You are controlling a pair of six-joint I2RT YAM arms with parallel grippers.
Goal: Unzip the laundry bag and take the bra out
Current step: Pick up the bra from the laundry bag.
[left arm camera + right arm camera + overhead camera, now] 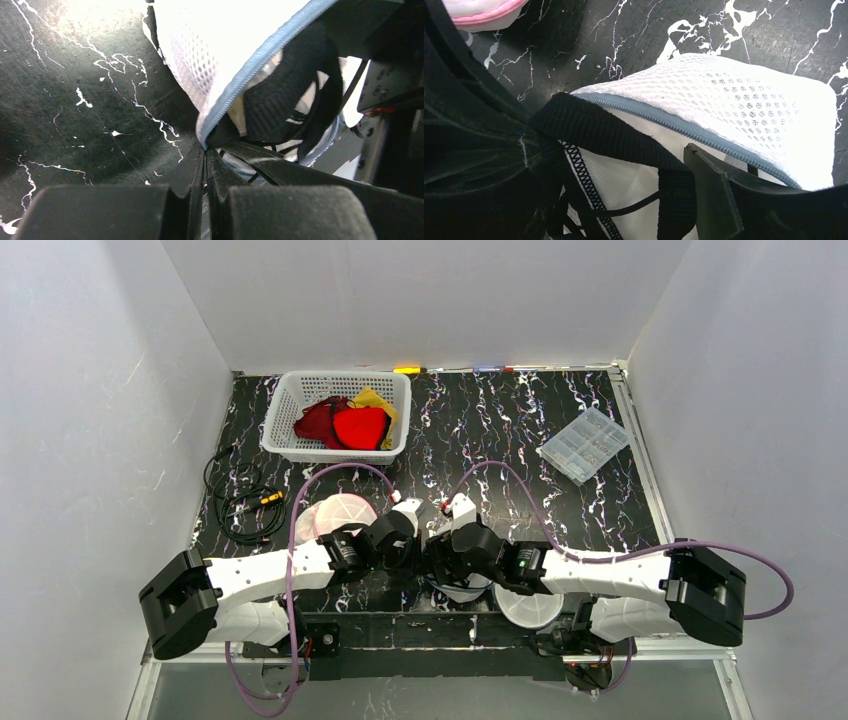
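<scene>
The white mesh laundry bag (462,591) lies at the near middle of the table, under both wrists. In the left wrist view its mesh (215,50) has a blue zipper trim (260,60), and the bag gapes open. My left gripper (206,152) is shut on that trim at the bag's edge; it also shows in the top view (416,548). The black bra (280,105) shows inside the opening. In the right wrist view the bra's black band (599,130) lies across the opening of the bag (749,105). My right gripper (624,190) is open, with its fingers (714,190) either side of the band.
A pink-rimmed mesh bag (340,512) lies just behind the left arm and shows in the right wrist view (479,12). Another white round bag (528,605) lies near the right arm. A white basket (290,400) with red and yellow clothes stands at the back left. Cables (240,502) lie left; a clear box (585,444) right.
</scene>
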